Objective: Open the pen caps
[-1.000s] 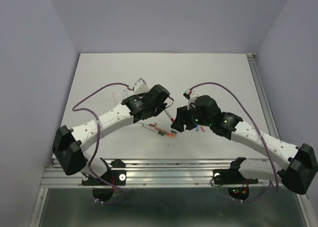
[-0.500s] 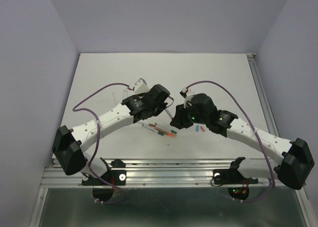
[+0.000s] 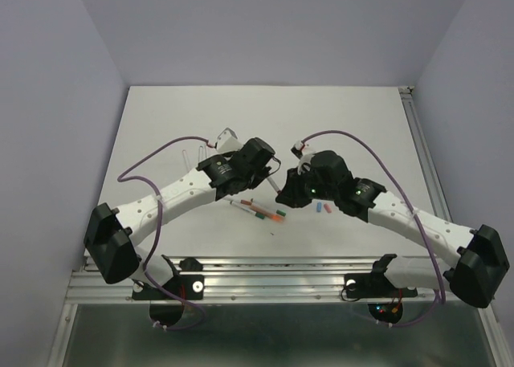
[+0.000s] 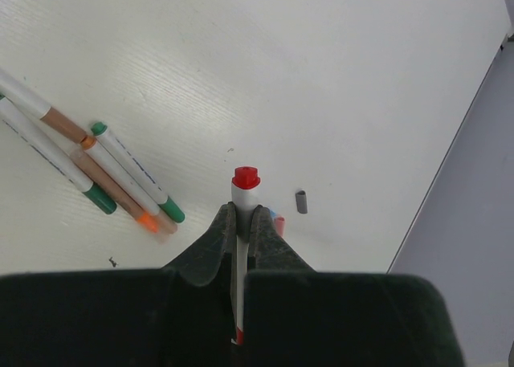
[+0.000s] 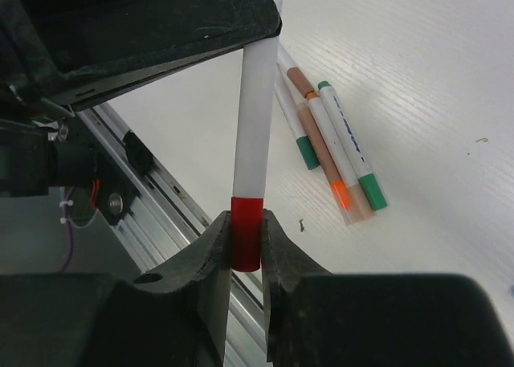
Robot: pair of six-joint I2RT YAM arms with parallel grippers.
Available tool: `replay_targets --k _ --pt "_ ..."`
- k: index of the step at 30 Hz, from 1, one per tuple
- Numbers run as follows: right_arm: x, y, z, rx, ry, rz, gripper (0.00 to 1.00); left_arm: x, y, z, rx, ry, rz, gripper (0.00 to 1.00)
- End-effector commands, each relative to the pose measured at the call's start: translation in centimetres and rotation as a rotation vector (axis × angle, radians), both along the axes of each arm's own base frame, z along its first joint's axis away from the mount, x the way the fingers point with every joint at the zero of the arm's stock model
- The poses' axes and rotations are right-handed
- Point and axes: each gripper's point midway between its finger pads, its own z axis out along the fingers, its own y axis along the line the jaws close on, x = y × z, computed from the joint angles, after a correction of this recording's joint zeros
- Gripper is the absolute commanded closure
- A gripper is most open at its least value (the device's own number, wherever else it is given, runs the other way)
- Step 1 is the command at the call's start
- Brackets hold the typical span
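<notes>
Pen (image 5: 255, 118) held above the table (image 5: 450, 78) between both arms: left tool (image 4: 245, 214) clamped on its white barrel, right tool (image 5: 243, 219) closed on the red cap (image 5: 246, 250) at its end, other pens (image 5: 333, 146) lying on the table.

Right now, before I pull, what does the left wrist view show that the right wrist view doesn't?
Only the left wrist view: the white pen's red end poking past the left fingers, and a small grey piece loose on the table.
Only the right wrist view: the right fingers pinching the pen's red cap, and the metal rail at the table edge.
Both: the left fingers clamped on the held pen's white barrel, and the spare pens lying together on the table.
</notes>
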Motion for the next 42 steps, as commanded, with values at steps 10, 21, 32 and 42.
replay_targets --k 10,21,32,42 --pt "-7.1 -1.8 1.8 0.132 0.109 0.157 0.99 8.7 11.4 0.7 0.148 -0.094 0.332 1.0" --pt "1.2 -9.6 -8.5 -0.37 0.15 -0.363 0.95 9.5 15.9 -3.9 0.492 -0.039 -0.056 1.0" --pt "4.7 -11.6 -11.4 -0.449 0.091 -0.408 0.85 12.6 16.6 -6.8 0.697 -0.062 -0.286 1.0" --pt "5.3 -12.5 -14.0 -0.545 0.121 -0.446 0.79 13.0 17.1 -9.7 0.721 0.029 -0.338 1.0"
